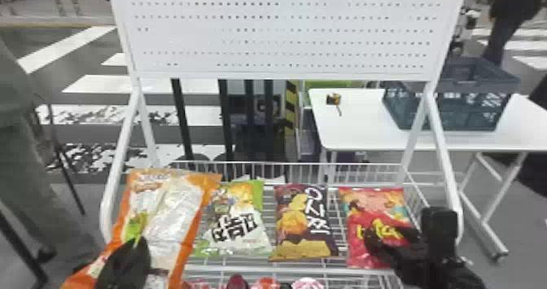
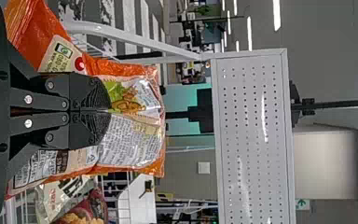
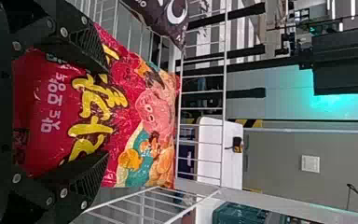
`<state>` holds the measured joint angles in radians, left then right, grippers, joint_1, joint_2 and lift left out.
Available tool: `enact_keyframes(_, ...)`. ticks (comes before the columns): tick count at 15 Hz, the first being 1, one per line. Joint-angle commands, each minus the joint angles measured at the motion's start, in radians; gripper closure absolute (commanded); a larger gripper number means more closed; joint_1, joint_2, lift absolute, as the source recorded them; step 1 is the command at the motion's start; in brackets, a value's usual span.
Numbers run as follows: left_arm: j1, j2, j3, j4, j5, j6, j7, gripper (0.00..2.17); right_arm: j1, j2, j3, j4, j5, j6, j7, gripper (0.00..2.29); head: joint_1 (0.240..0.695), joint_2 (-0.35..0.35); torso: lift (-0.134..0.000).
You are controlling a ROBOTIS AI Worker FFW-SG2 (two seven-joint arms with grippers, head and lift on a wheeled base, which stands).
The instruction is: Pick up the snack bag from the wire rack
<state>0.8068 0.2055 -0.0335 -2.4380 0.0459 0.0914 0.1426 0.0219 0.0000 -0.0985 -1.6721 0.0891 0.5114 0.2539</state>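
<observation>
Background: grey floor with white stripes behind the wire rack [image 1: 228, 270]. A white perforated board [image 1: 285, 36] rises on posts over the wire rack's far edge. Beyond the wire rack, to the right, stands a white desk [image 1: 362, 133] with a dark basket [image 1: 451, 109] and 1 small yellow-and-black item [image 1: 333, 99] on top.

Snack bags, left to right: 4. Bag 1, the orange bag [image 1: 175, 215], is large and slanted, at the wire rack's left side, overlapping its near left corner in the head view. Whether it touches the wire rack: cannot tell. Bag 2, the green-and-white bag [image 1: 236, 223], and bag 3, the dark bag [image 1: 305, 223], lie on the wire rack's middle part, near each other. Bag 4, the red bag [image 1: 376, 204], is at the wire rack's right end. Below the wire rack's near edge, red and pink packs [image 1: 266, 283] show in part.

Left tool [image 1: 136, 243]: at the wire rack's near left; 2 fingers closed together, orange bag at their tips. Right tool [image 1: 386, 234]: over the wire rack's right end; 2 fingers wide apart, red bag between them, not clamped.
</observation>
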Motion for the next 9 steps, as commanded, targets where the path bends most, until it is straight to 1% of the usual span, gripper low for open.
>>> enact_keyframes(1,0.002,0.0,-0.003,0.0,-0.001,0.0,0.0,1.77,0.006,0.001,0.005,-0.015,0.004,0.028,-0.002,1.44,0.499,0.0,0.0)
enact_keyframes(2,0.008,0.0,-0.003,-0.003,-0.004,0.0,0.0,1.77,0.01,0.001,0.006,-0.026,0.001,0.028,-0.008,1.94,0.499,0.0,0.0)
enact_keyframes(3,0.012,0.0,-0.005,-0.007,-0.008,-0.003,0.002,1.77,0.013,0.001,0.008,-0.032,0.0,0.028,-0.011,2.07,0.499,0.0,0.0)
enact_keyframes(5,0.02,0.002,-0.003,-0.015,-0.009,-0.009,0.005,1.77,0.021,0.001,0.011,-0.049,-0.008,0.028,-0.018,2.08,0.499,0.0,0.0)
enact_keyframes(6,0.025,0.003,-0.003,-0.018,-0.011,-0.009,0.006,1.77,0.026,0.001,0.014,-0.057,-0.012,0.028,-0.019,2.17,0.499,0.0,0.0)
enact_keyframes(9,0.035,0.005,-0.006,-0.026,-0.014,-0.009,0.006,1.77,0.056,0.001,0.025,-0.11,-0.022,0.0,-0.048,2.17,0.499,0.0,0.0)
